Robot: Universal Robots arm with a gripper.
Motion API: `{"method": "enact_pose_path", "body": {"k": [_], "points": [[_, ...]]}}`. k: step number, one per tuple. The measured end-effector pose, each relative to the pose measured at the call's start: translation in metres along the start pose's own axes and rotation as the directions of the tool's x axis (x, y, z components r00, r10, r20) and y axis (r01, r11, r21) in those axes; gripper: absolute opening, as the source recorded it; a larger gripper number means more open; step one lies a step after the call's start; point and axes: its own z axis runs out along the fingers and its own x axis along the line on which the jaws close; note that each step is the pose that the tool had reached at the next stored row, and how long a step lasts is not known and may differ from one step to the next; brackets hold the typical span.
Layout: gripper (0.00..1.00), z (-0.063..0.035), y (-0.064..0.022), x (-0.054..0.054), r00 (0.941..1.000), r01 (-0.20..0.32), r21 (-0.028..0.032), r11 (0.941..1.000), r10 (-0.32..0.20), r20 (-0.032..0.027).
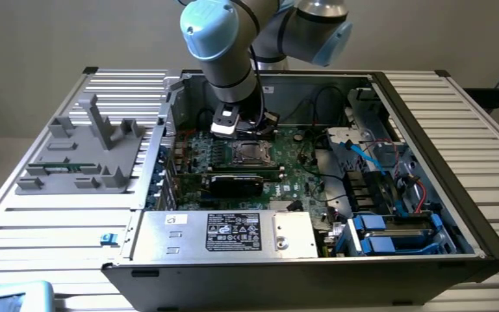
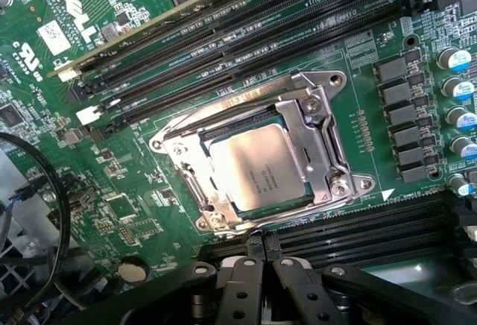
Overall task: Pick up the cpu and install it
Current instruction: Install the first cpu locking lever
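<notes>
1. Jaws pressed together, pinching nothing, hovering just above the socket (image 2: 328,146).
2. Cpu (image 2: 256,168) lies flat inside the socket's metal frame on the green motherboard (image 2: 134,161).
3. Black expansion card (image 1: 236,184) sits just nearer than the socket.

The flat square metal cpu (image 2: 256,170) is silver-grey, darker at its rim. The circuit board (image 2: 141,153) is green, striped by black slots (image 2: 358,232).
</notes>
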Motion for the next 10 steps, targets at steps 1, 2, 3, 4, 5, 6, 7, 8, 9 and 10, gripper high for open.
{"method": "enact_pose_path", "body": {"k": [1, 2, 3, 4, 5, 6, 7, 8, 9, 10], "points": [[0.11, -0.0001, 0.0, 0.0, 1.0, 0.0, 0.0002, 1.0, 0.0, -0.0001], [0.11, -0.0003, 0.0001, 0.0001, 1.0, 0.0, 0.0003, 1.0, 0.0, -0.0001], [0.11, -0.0003, 0.0001, 0.0002, 1.0, 0.0, 0.0004, 1.0, 0.0, -0.0002], [0.11, -0.0004, 0.0001, 0.0002, 1.0, 0.0, 0.0003, 1.0, 0.0, -0.0001], [0.11, -0.0005, 0.0001, 0.0003, 1.0, 0.0, 0.0003, 1.0, 0.0, -0.0001], [0.11, -0.0007, 0.0002, 0.0003, 1.0, 0.0, 0.0002, 1.0, 0.0, -0.0001], [0.11, -0.0011, 0.0003, 0.0004, 1.0, 0.0, 0.0001, 1.0, 0.0, -0.0001], [0.11, -0.0016, 0.0005, 0.0005, 1.0, 0.0, -0.0014, 1.0, 0.0, -0.0005], [0.11, -0.0016, 0.0005, 0.0006, 1.0, 0.0, -0.0006, 1.0, 0.0, -0.0001], [0.11, -0.0016, 0.0004, 0.0006, 1.0, 0.0, -0.0002, 1.0, 0.0, 0.0001]]}}
